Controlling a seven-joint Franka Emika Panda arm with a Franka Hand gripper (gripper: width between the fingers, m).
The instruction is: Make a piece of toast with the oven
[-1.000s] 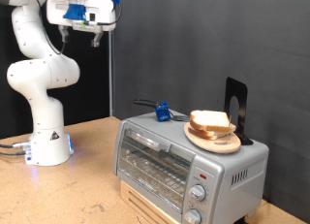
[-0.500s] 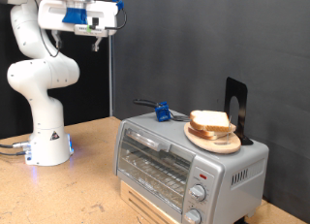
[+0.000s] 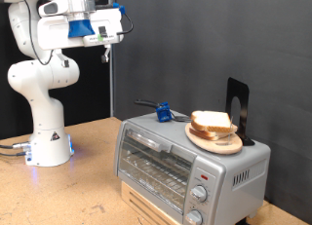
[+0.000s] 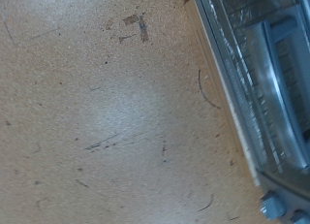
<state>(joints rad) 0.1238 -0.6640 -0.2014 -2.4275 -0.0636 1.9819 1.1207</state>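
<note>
The silver toaster oven (image 3: 180, 159) stands at the exterior view's lower right, its glass door closed and its knobs (image 3: 199, 194) on the right front. A stack of bread slices (image 3: 212, 124) lies on a round wooden plate (image 3: 216, 142) on top of the oven. No single separate slice shows. My gripper (image 3: 104, 50) hangs high at the exterior view's upper left, far above and to the left of the oven, with nothing seen between its fingers. The wrist view shows the wooden table (image 4: 97, 117) from above and the oven's front edge (image 4: 257, 98); the fingers do not show there.
A small blue object (image 3: 164, 113) and a dark handle lie on the oven's top at the back. A black upright stand (image 3: 237, 108) rises behind the plate. The robot's white base (image 3: 47, 137) stands on the table at the left. A dark backdrop closes the rear.
The hand has moved a little down. The oven, plate and bread have not moved.
</note>
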